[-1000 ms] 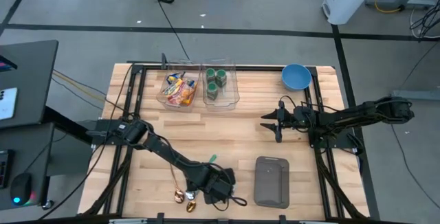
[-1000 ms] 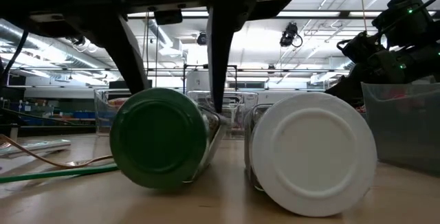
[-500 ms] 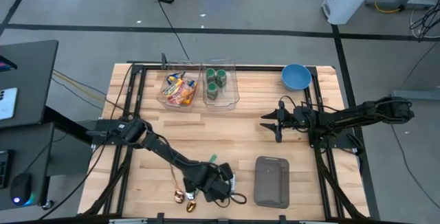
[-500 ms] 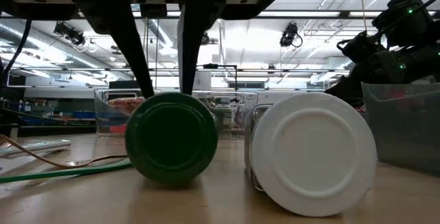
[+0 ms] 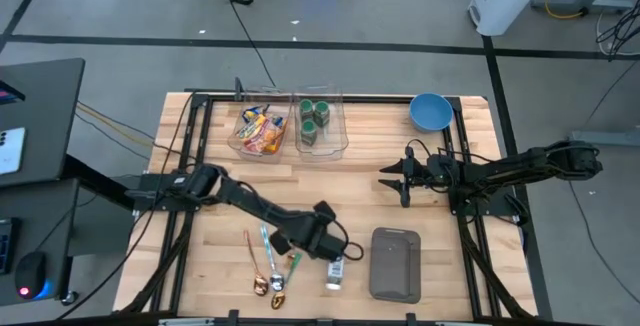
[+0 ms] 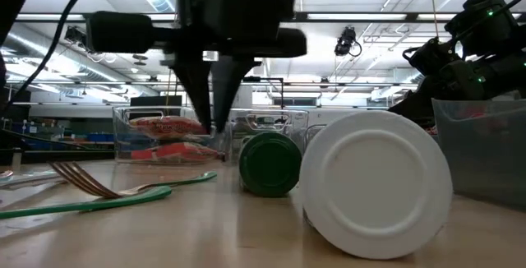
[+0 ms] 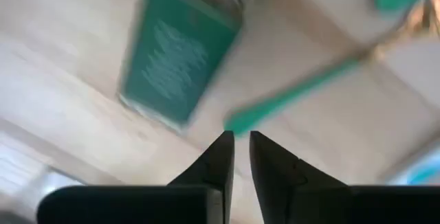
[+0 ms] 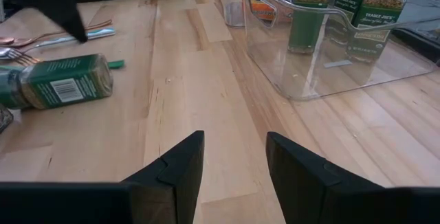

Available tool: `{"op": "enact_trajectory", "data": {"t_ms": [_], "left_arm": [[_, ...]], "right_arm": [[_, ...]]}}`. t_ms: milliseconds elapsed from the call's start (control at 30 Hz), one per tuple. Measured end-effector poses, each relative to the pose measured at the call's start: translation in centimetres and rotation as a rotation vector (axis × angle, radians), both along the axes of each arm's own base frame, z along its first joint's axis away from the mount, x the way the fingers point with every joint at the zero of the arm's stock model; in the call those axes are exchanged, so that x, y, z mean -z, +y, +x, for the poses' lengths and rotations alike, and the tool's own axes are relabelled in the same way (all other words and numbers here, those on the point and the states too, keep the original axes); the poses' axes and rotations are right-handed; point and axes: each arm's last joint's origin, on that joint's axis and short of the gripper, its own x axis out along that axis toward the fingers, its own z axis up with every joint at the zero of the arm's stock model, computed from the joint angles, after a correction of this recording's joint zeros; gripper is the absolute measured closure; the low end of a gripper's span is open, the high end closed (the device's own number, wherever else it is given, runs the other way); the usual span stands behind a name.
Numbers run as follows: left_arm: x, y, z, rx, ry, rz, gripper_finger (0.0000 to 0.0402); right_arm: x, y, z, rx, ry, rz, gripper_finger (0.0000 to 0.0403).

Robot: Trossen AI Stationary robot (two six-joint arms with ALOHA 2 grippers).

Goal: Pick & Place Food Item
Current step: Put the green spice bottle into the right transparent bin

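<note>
Two spice jars lie on their sides near the table's front edge. The green-lidded jar (image 6: 269,163) (image 8: 58,80) has a green label. The white-lidded jar (image 6: 374,184) (image 5: 333,274) lies nearer the front. My left gripper (image 6: 218,127) (image 5: 338,250) (image 7: 241,141) points down just left of the green-lidded jar, a little above the wood. It is slightly open with nothing between its fingers. My right gripper (image 5: 384,178) (image 8: 235,141) waits open at mid-right, clear of everything.
Green-handled cutlery (image 5: 270,256) lies left of the jars. At the far side stand a clear bin of snack packets (image 5: 260,129), a clear bin of spice jars (image 5: 320,124) and a blue bowl (image 5: 430,112). A grey container (image 5: 395,263) sits at the front right.
My left gripper stood astride the green-lidded jar. It has nearly shut, rolled its wrist, and moved toward the far edge. The jar is not in its fingers and now lies farther from the front edge, to the gripper's right. More of the cutlery has come into view.
</note>
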Motion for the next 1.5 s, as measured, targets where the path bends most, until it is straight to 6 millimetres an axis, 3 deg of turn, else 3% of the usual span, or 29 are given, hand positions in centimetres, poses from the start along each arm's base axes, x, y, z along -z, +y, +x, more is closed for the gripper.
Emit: {"op": "enact_trajectory", "data": {"t_ms": [267, 500, 600, 733, 900, 1300, 1500], "left_arm": [[-0.4, 2.3, 0.5, -0.003, 0.025, 0.044, 0.0272], [-1.3, 1.2, 1.1, -0.017, -0.066, -0.015, 0.0171], [-2.3, 0.2, 1.7, 0.001, -0.136, -0.085, 0.0146], [-3.2, -1.4, 2.2, 0.121, -0.165, -0.247, 0.0145], [-1.8, -1.8, 1.3, 0.283, -0.049, -0.267, 0.0160], [-1.3, 1.7, 3.0, 0.301, -0.081, -0.281, 0.0163], [-1.0, 2.3, 3.0, 0.372, -0.031, -0.349, 0.0163]], "right_arm": [[0.0, 0.0, 0.0, 0.000, 0.000, 0.000, 0.0236], [0.0, 0.0, 0.0, 0.000, 0.000, 0.000, 0.0236], [0.0, 0.0, 0.0, 0.000, 0.000, 0.000, 0.0236], [0.0, 0.0, 0.0, 0.000, 0.000, 0.001, 0.0236], [0.0, 0.0, 0.0, 0.002, -0.001, 0.007, 0.0236], [0.0, 0.0, 0.0, -0.001, 0.001, 0.000, 0.0236], [0.1, 0.0, -0.1, -0.001, 0.015, 0.002, 0.0236]]}}
